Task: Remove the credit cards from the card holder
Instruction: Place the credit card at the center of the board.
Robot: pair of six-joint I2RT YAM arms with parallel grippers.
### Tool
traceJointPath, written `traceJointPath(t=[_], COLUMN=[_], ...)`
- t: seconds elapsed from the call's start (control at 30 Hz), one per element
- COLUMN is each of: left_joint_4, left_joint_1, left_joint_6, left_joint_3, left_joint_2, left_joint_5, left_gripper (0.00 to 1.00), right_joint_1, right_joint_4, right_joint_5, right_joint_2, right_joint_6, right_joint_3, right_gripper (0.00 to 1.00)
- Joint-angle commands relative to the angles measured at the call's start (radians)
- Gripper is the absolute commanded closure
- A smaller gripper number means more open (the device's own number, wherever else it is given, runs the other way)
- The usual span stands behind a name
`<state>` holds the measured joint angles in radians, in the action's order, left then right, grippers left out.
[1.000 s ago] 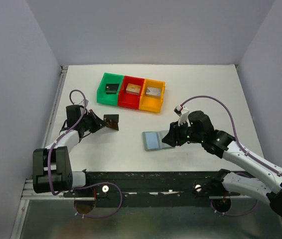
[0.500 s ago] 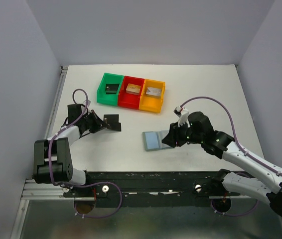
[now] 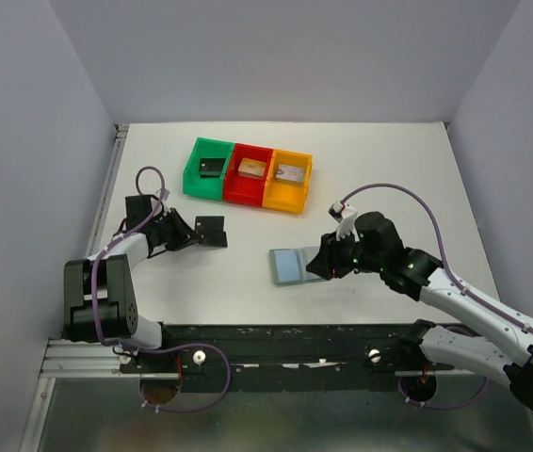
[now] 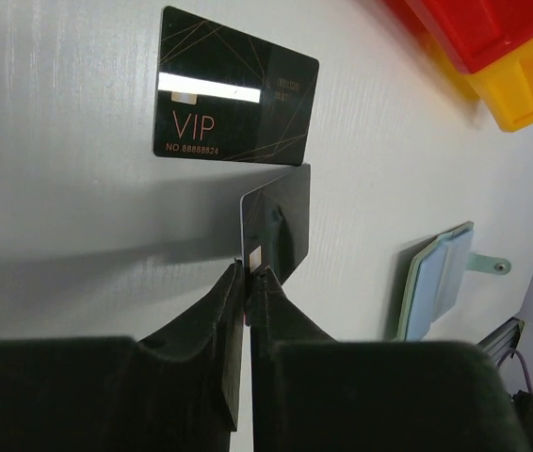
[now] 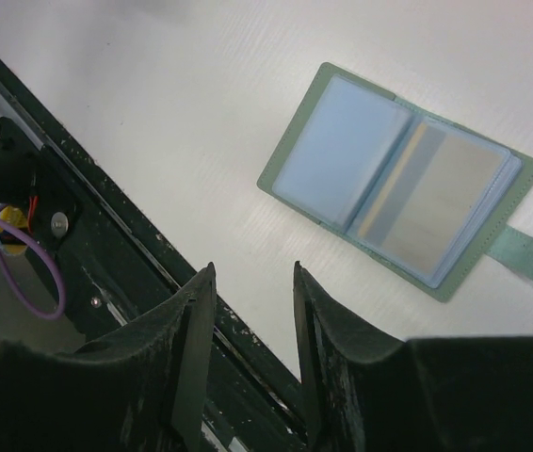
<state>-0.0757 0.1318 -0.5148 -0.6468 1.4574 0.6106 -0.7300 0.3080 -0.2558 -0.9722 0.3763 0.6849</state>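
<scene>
- In the green bin [image 3: 208, 168]: one chunky black piece [image 3: 211, 167]. In the red bin [image 3: 250, 171]: one tan piece [image 3: 251, 169]. In the orange bin [image 3: 288, 179]: one silver piece [image 3: 291, 173]. All three side by side in one row on the far half of the tabletop [image 3: 389, 160].
- In the card holder [image 3: 292, 266]: pale blue pockets on both flaps. Behind one flap's pocket, a silvery pocketed card [image 5: 445, 202] with a gold-tan strip at its inner edge.
- At the left hand [image 3: 189, 234]: reaches low over the left part of the tabletop and points toward the robot's right. Fingertips nearly together, pinching a corner of the second black card [image 4: 281, 221], which stands on edge.
- At the right hand [image 3: 319, 264]: angles down at the right edge of the card holder. Fingers parted and gripping nothing, with the holder lying just beyond the fingertips.
- Position of the card holder: lies open and flat on the near half of the tabletop, well apart from the bins. Long axis runs left to right in the top view, slightly tilted. Closing tab [image 5: 530, 264] juts from the outer edge of the card-bearing flap.
- Position of the black VIP card [image 4: 234, 113]: lies flat and face up, just beyond the second black card. Long axis runs crosswise to the left hand's fingers.
</scene>
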Motion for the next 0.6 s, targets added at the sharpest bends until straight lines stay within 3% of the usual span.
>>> traceJointPath(t=[0.0, 0.57], left_joint_4=[-0.056, -0.151], left_joint_1=[0.006, 0.04], left_joint_6=[0.038, 0.059], left_joint_3=[-0.031, -0.083], left_joint_2=[-0.003, -0.061], left_joint_5=[-0.043, -0.127], left_gripper=[0.8, 0.65], right_joint_1=[0.001, 0.003], right_joint_4=[-0.01, 0.023], right_joint_5=[-0.002, 0.029], right_joint_2=[0.009, 0.009], right_joint_6=[-0.011, -0.022], right_joint_3=[-0.012, 0.001], right_gripper=[0.53, 0.53])
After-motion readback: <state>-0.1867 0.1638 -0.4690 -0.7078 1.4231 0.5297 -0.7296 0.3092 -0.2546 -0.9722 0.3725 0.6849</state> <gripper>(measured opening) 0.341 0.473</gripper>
